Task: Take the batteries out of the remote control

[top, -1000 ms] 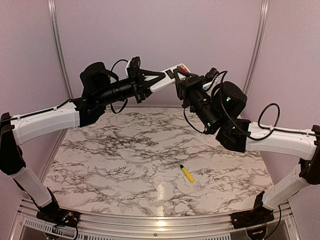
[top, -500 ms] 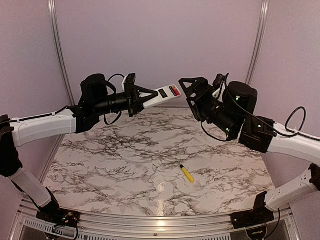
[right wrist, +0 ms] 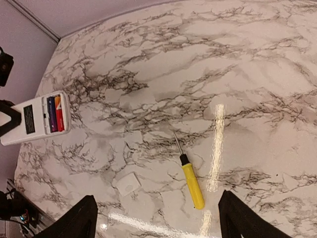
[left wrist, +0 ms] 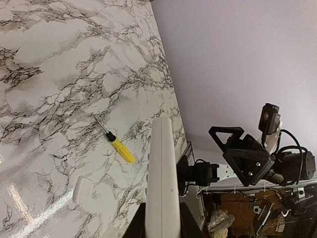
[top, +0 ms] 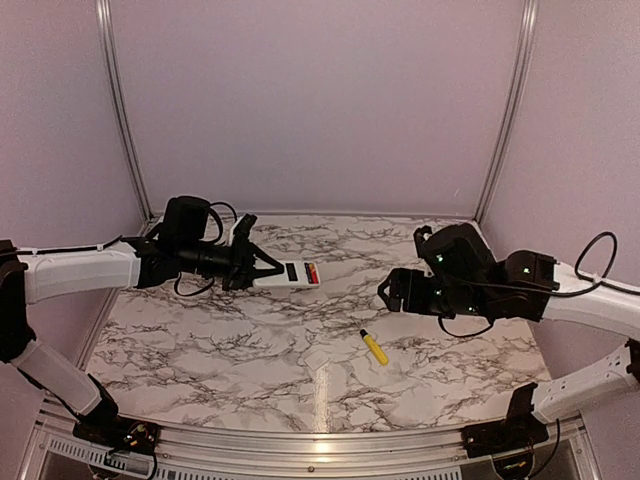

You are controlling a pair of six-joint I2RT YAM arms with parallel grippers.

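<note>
- Left arm (top: 75,268): extending from the left edge of the top view toward the centre, forearm lying nearly level, wrist pointing right.
- Left gripper (top: 258,270): jaws pinching narrowly on one end of the remote control (top: 292,273), holding it out to the right.
- Right arm (top: 590,300): reaching in from the right edge, wrist angling leftward and downward.
- Right gripper (top: 392,292): jaws standing wide apart, gripping nothing. In its wrist view the fingers (right wrist: 81,218) are sitting at the two bottom corners.
</note>
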